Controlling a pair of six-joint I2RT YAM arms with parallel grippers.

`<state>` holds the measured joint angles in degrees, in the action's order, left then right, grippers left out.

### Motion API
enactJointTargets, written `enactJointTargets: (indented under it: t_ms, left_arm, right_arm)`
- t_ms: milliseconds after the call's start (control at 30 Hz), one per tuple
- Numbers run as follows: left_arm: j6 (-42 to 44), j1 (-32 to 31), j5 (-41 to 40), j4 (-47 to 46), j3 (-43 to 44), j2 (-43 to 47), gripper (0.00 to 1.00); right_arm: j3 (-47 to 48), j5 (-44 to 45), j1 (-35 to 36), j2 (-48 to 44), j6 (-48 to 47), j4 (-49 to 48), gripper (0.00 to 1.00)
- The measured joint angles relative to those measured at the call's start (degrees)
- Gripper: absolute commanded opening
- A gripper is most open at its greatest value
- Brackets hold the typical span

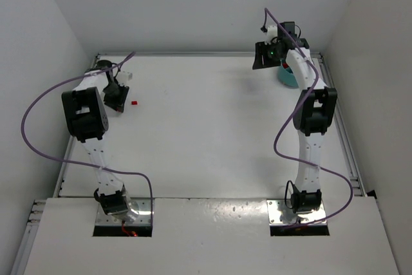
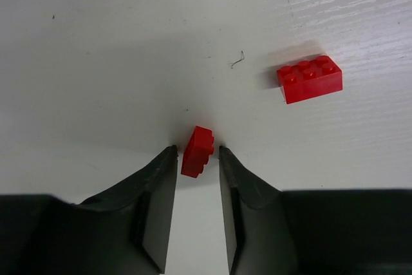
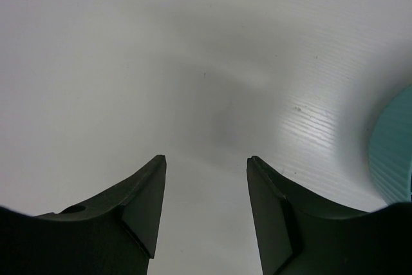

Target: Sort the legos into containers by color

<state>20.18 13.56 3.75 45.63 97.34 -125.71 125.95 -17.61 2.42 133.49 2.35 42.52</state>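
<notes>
Over on the far left of the white counter (image 1: 212,133), well away from the round teal plastic tub (image 1: 286,79), the left tool (image 2: 196,149) is straddling a small red plastic brick (image 2: 197,152). That brick is standing tipped on its edge, its long side running roughly in line with the fingers. The jaws are standing narrowly apart on either side, and I cannot tell whether the pads are actually pinching it or just flanking it.

Just beside it, on the tub's side, a second red plastic brick (image 2: 309,78) is lying on its side, studs facing sideways, untouched.

Across at the tub, the right tool (image 3: 206,159) is hanging with jaws wide apart, gripping nothing, over bare counter. This arm is the nearer one to the tub; the left arm is nearer the bricks, so the carry looks long.

The tub is mostly hiding behind the right arm from above and is cut off at the right wrist view's edge, so its compartments are not showing.
</notes>
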Motion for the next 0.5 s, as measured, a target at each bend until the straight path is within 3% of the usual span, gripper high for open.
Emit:
enactJointTargets:
  t_ms: [333,500]
  left_arm:
    - [4.90,0.02,4.85,-0.35,-0.15,0.07,0.19]
    - [5.79,-0.17,13.77,-0.83,-0.44,0.37,0.16]
  right_arm:
    - [0.00,0.52,0.44,-0.81,0.02,0.00,0.53]
    - [-2.10,-4.83,0.57,-1.68,3.04,-0.63,0.53]
